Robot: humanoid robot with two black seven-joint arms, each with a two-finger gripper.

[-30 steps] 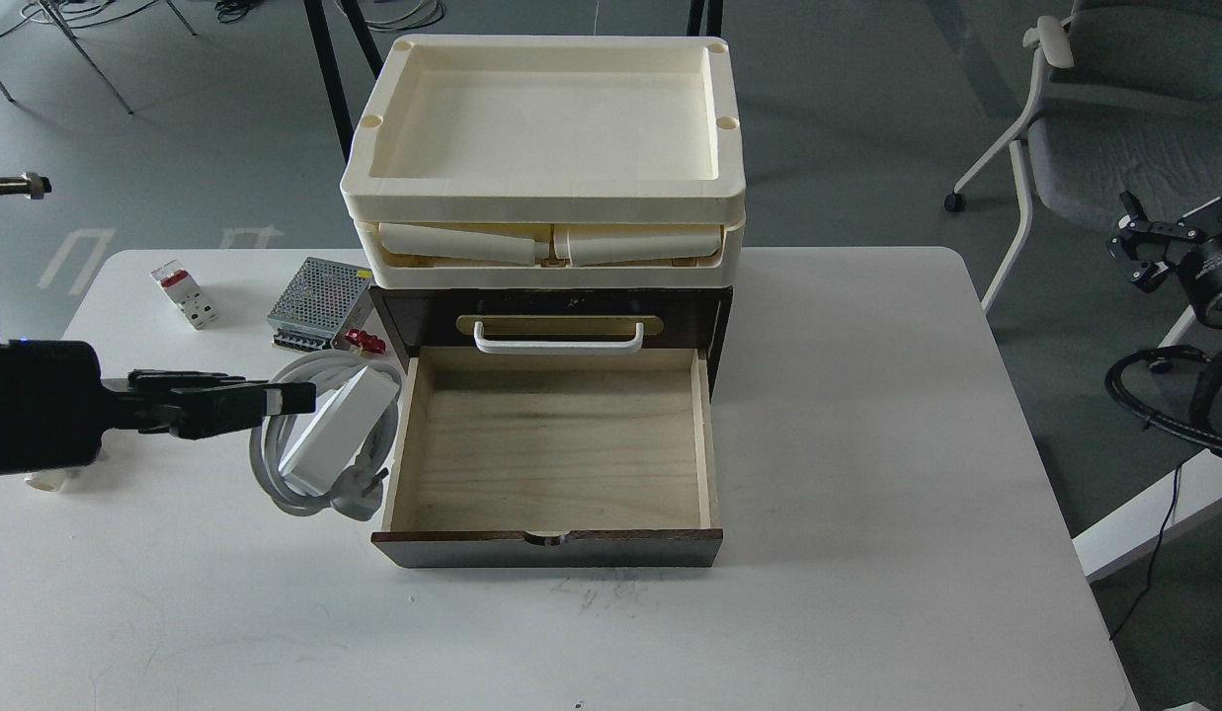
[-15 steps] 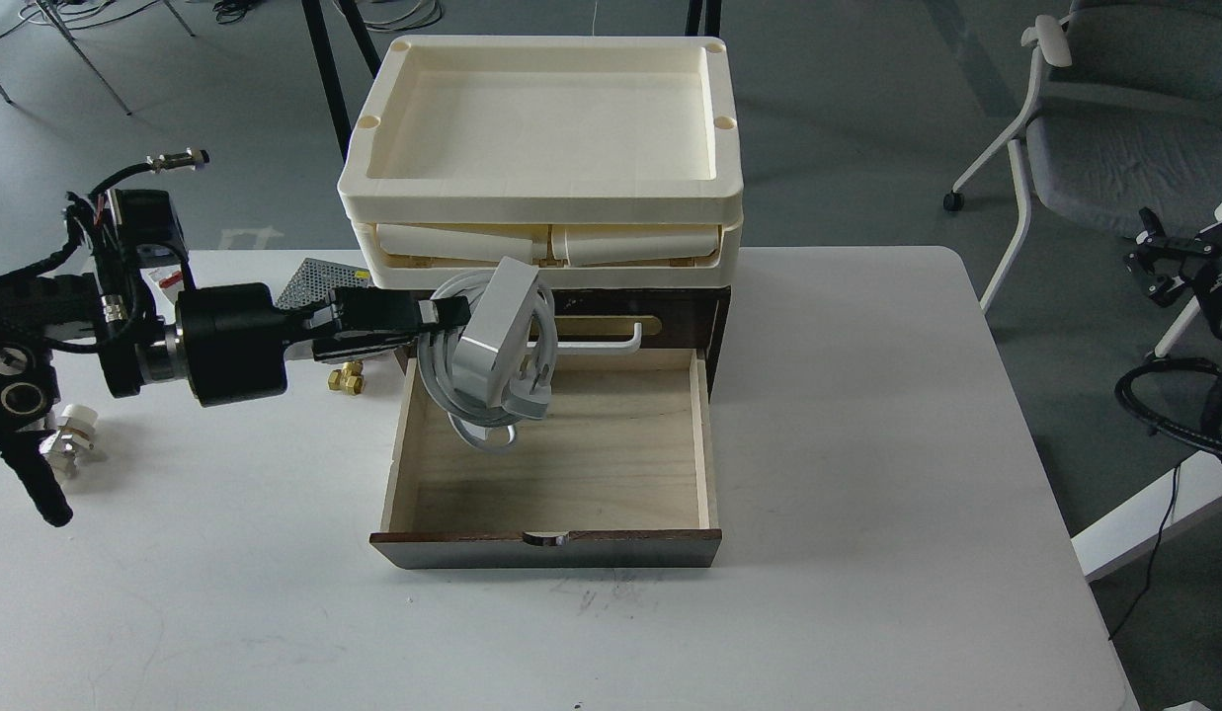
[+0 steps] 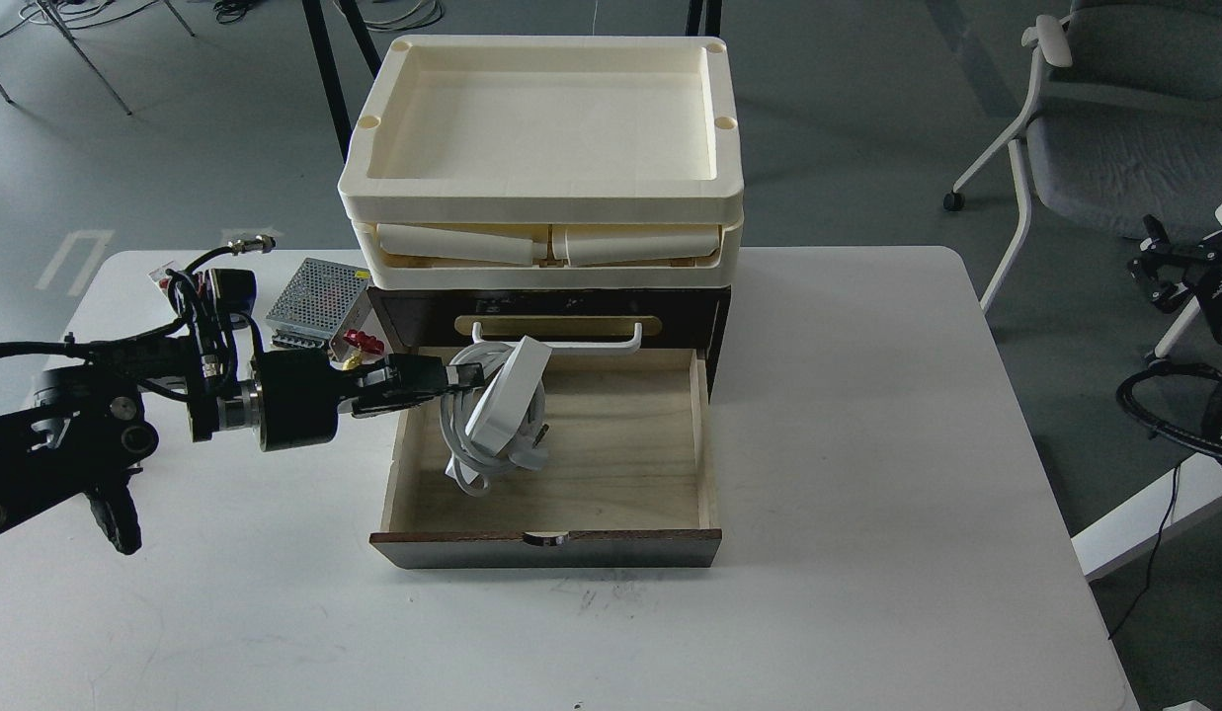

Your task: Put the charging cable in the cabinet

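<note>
1. Lowering the charging cable [image 3: 502, 415] into the open drawer [image 3: 611, 464] of the cabinet [image 3: 546, 316] is, by judgement, the step in hand; item tilted on edge, upper end leaning toward the white bar handle [image 3: 561, 341], cord loops and plug hanging at its lower end over the drawer's left half
2. Left gripper [image 3: 462, 376]: closed on the upper left of the charging cable, fingers reaching in across the drawer's left wall; the cable hangs to the right of and below the fingertips
3. Right gripper [image 3: 1159, 267]: well to the right of the drawer, off the table [image 3: 867, 444]; open
4. Advice for the step: bring the item down until the cord rests on the drawer floor, lay it flat toward the drawer's middle, keep the loops inside the left wall, then release and draw back without snagging the cord
5. Risk, judged: a loop draped over the drawer's wall would stop the drawer closing
</note>
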